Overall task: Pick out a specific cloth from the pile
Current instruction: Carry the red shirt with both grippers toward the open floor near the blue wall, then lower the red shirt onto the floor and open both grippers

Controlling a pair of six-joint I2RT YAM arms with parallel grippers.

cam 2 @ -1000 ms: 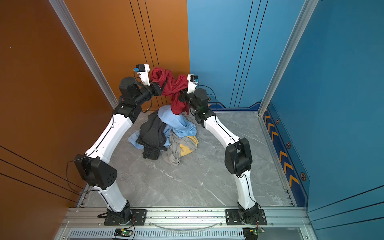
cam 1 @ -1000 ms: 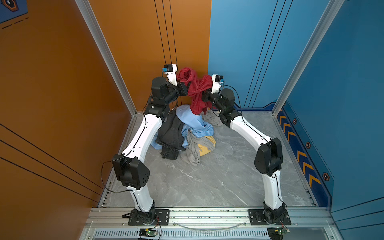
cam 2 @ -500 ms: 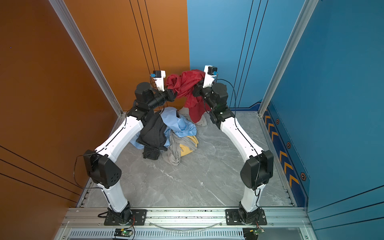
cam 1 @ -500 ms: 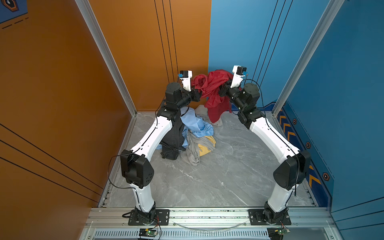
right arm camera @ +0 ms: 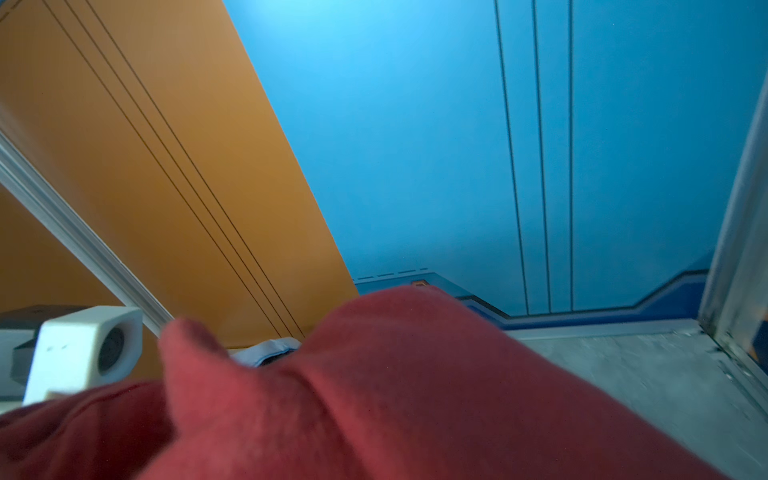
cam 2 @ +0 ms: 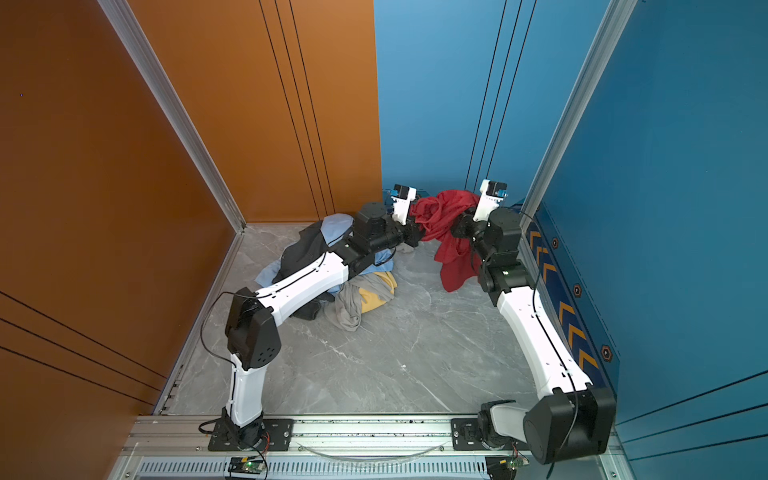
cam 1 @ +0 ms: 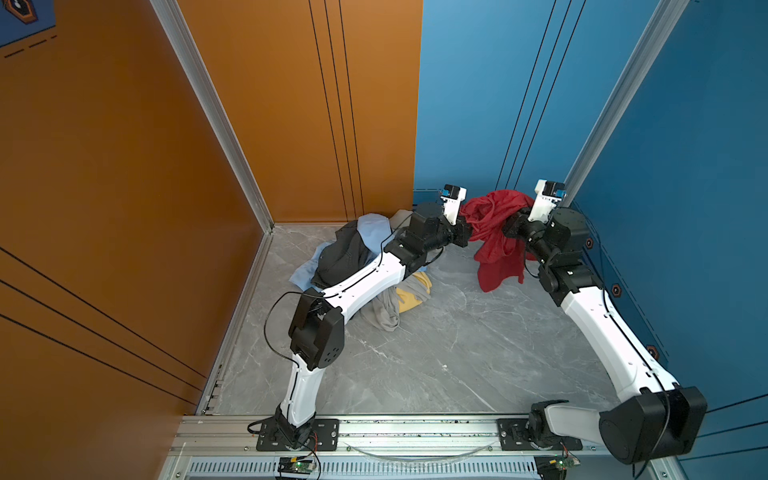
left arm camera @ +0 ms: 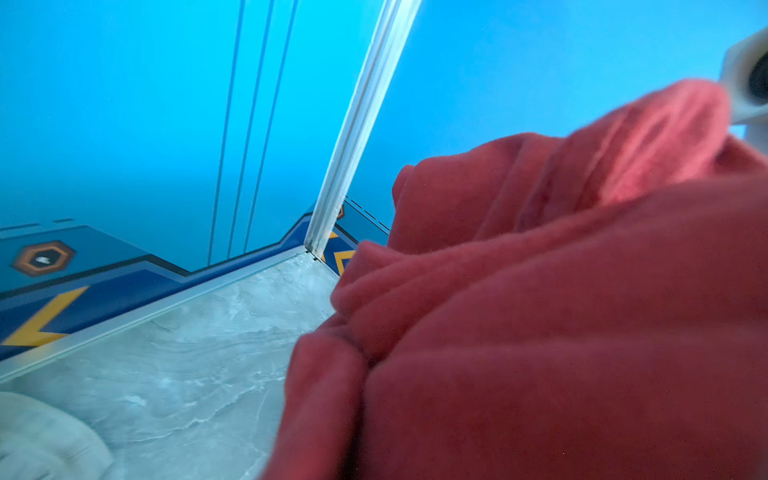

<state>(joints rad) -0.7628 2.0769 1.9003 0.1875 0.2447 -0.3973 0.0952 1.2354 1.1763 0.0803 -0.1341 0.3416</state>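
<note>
Pile (cam 1: pixel 353 257): lay on the grey floor (cam 1: pixel 436 353) to the left gripper's rear, under the left arm; dark grey garment (cam 1: pixel 340 257) uppermost, light blue shirt (cam 1: pixel 374 232) beside it, beige-grey garment (cam 1: pixel 386 311) and yellow garment (cam 1: pixel 409 297) at the near edge. In both top views the arm crossed it and hid its middle.

Left gripper (cam 1: pixel 467 237): jaws drawn narrow, clamped on the left margin of the cloth; fingertips buried in folds in both top views, and not seen in the left wrist view.

Cloth (cam 1: pixel 494 241): dark red, lifted clear of the pile, strung between the two grippers. Upper edge ran gripper to gripper, bunched; long axis hung downward from that edge, the free tail pointing at the floor below the right gripper. Whether the tail's tip touched the floor could not be told. In the left wrist view the cloth (left arm camera: pixel 561 311) filled the half nearest the jaws, blurred; in the right wrist view the cloth (right arm camera: pixel 395 395) covered the jaws likewise.

Right gripper (cam 1: pixel 509 228): jaws drawn narrow, holding the right margin of the cloth; fingertips hidden by fabric in every view.

Left wrist camera (right arm camera: pixel 85 353): white housing seen from the right wrist view, just beyond the cloth's edge.

Walls: orange panel (cam 1: pixel 291 124) behind the pile, blue panel (cam 1: pixel 478 104) behind the cloth.
</note>
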